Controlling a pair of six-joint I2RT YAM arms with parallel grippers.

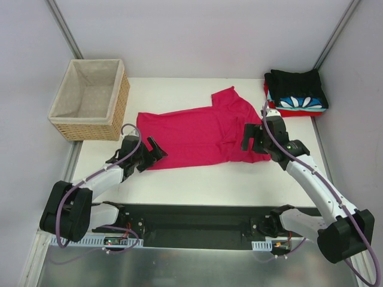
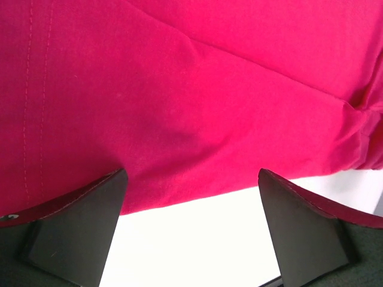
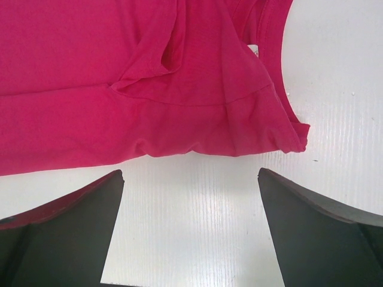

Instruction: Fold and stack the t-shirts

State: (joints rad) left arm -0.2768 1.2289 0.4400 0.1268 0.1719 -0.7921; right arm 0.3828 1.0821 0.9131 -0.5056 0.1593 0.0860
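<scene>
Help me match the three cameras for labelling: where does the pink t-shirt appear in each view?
Top external: the pink t-shirt lies spread mid-frame.
Left wrist: the shirt fills the upper part of the frame.
Right wrist: the shirt covers the top and left.
Shared landmark: the shirt's near edge against the white table.

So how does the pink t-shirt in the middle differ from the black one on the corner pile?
The crimson-pink short-sleeved t-shirt lies spread wide; the black folded t-shirt is a compact rectangle. The pink one lies alone on the white table; the black one tops a stack, over a blue-white patterned shirt. The pink one covers far more area. Both are soft cloth.
</scene>
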